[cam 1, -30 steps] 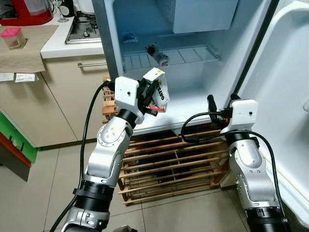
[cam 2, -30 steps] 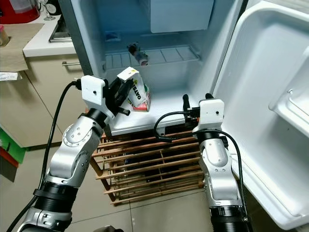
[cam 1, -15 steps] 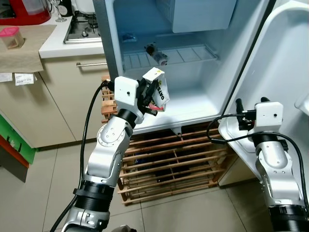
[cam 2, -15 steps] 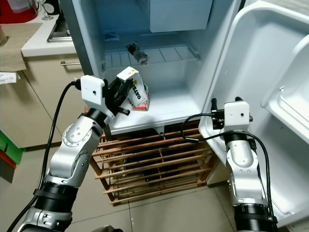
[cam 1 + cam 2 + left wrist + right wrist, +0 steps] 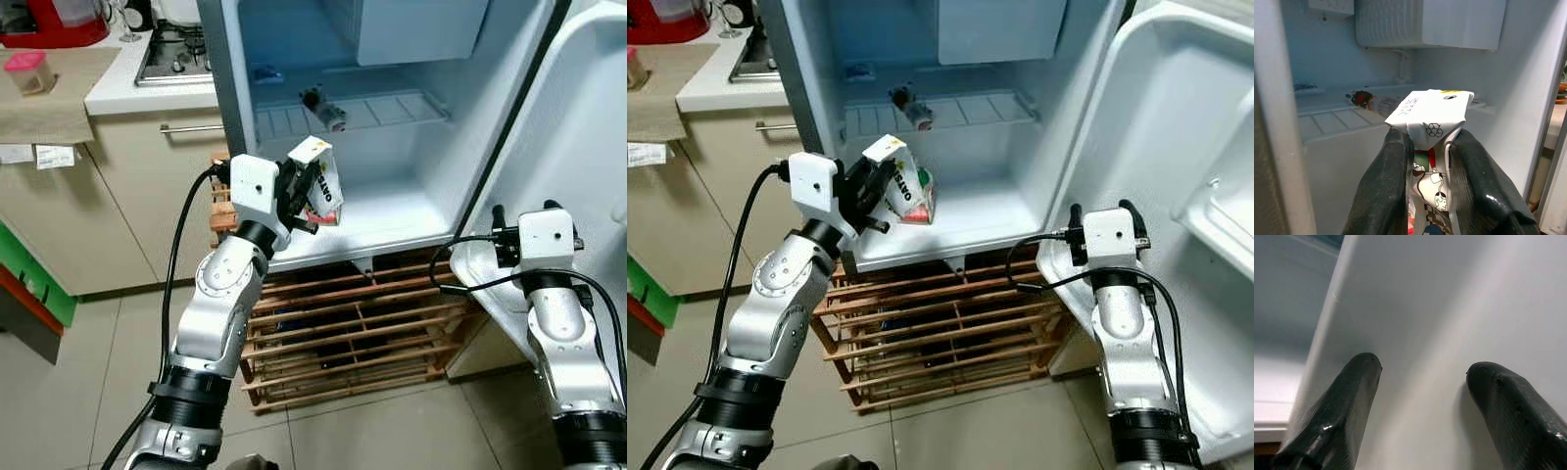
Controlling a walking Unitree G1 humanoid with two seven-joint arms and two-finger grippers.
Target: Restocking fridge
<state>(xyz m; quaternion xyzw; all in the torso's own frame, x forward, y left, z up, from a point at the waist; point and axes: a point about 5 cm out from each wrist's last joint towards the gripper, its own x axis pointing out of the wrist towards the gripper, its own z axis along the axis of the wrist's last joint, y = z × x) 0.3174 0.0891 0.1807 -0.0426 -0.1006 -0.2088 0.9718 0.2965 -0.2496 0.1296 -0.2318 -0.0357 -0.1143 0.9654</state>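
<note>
My left gripper [image 5: 306, 201] is shut on a small white carton [image 5: 321, 184] with a printed label, held at the front of the open fridge's lower compartment [image 5: 392, 211]. In the left wrist view the carton [image 5: 1432, 142] sits pinched between both black fingers [image 5: 1388, 186]. A bottle [image 5: 325, 110] lies on the wire shelf [image 5: 382, 110] behind it. My right gripper [image 5: 1422, 382] is open, its fingertips close against the inner face of the fridge door [image 5: 578, 147]; in the head view it stands at the door's lower edge [image 5: 509, 235].
A wooden crate rack [image 5: 343, 323] stands under the fridge. To the left are beige cabinets [image 5: 127, 206], a counter with a hob [image 5: 171, 54] and a red appliance [image 5: 59, 22]. The open door bounds the right side.
My right arm has swung from the fridge's front edge rightward to the open door. The left gripper keeps the carton in the same spot.
</note>
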